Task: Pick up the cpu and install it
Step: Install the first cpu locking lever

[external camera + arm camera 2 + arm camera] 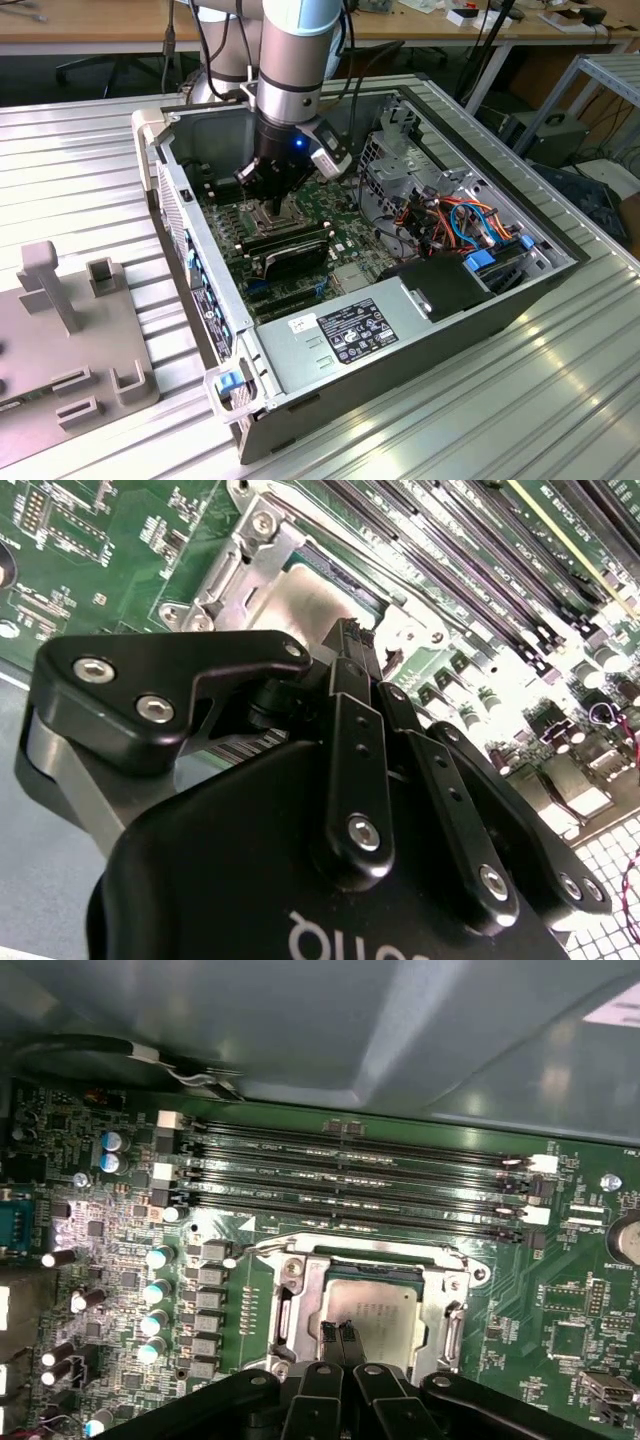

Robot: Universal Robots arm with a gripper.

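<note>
Exterior view, starting at the exterior view's left: a pale grey plastic fixture block with posts and slots [70,330] sits on the ribbed silver metal table [90,140]. Next to it lies the open grey steel computer case [400,350], side panel off. The arm reaches down into the case, and its black gripper [268,198] hangs low over the green motherboard [345,235]. Toward the exterior view's right, a bundle of orange and blue cables [455,220] runs beside the drive bays. In the first wrist view, the small square cpu with its dull silver-grey metal top [385,1310] lies flat inside the hinged metal socket frame [375,1250], just beside the rows of long black memory slots [350,1175]. The slim black fingertips [328,1338] are pressed together with nothing between them, poised right over the chip's top.
</note>
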